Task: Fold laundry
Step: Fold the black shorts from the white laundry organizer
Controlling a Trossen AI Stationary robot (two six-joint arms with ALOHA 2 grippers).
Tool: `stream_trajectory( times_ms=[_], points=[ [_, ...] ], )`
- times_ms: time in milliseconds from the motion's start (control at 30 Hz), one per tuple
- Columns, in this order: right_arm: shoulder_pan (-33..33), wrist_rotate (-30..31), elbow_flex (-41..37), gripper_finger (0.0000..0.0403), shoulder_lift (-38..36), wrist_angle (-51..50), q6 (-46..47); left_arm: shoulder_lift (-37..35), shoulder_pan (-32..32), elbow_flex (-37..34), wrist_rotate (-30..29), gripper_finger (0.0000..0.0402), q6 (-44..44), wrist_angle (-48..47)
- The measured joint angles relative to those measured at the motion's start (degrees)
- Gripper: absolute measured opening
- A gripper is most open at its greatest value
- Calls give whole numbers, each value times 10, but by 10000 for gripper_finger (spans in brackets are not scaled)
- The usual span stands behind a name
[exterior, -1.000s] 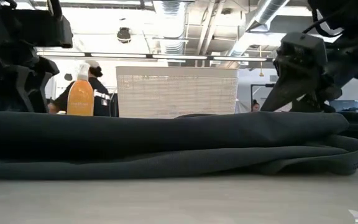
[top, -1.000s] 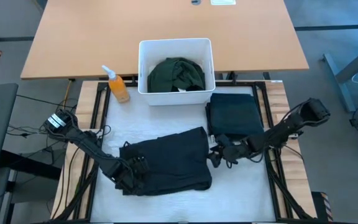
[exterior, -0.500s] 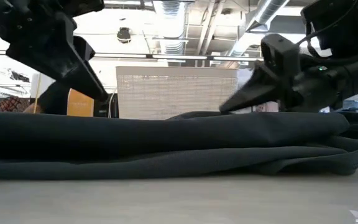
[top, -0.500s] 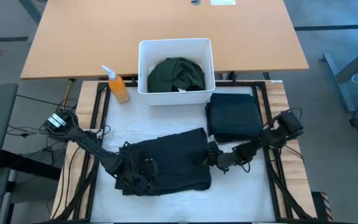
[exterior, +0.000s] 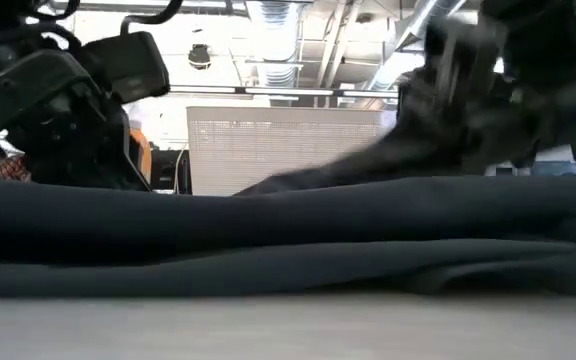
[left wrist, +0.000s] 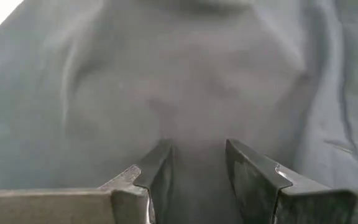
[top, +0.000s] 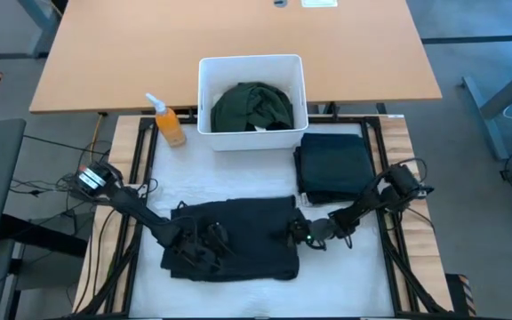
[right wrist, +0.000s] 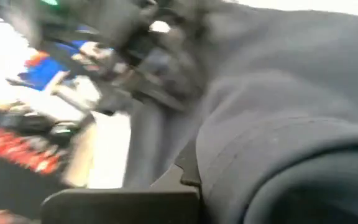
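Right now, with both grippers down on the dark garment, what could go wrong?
The right gripper is shut at the edge of the black cloth garment; it may have pinched several layers. The left gripper presses the same garment, so a pull could bunch it. The folded dark stack lies close behind and might get dragged.

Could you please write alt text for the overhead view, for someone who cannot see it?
Seen from above, the left gripper and right gripper both press onto a black garment spread on the table. Behind it, a folded dark garment lies beside a white bin holding green cloth, with an orange spray bottle nearby.
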Motion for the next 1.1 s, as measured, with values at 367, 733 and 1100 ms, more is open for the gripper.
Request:
stream_trajectory(
  times_ms=[367, 733, 1100],
  points=[
    [-26, -99, 11, 20, -226, -214, -39, 142, 48, 59, 34, 138, 73, 210],
    [-41, -114, 155, 25, -336, -579, -61, 274, 143, 291, 177, 137, 207, 220],
    [-53, -109, 248, 25, -257, -707, -75, 150, 102, 334, 86, 95, 284, -118]
  ],
)
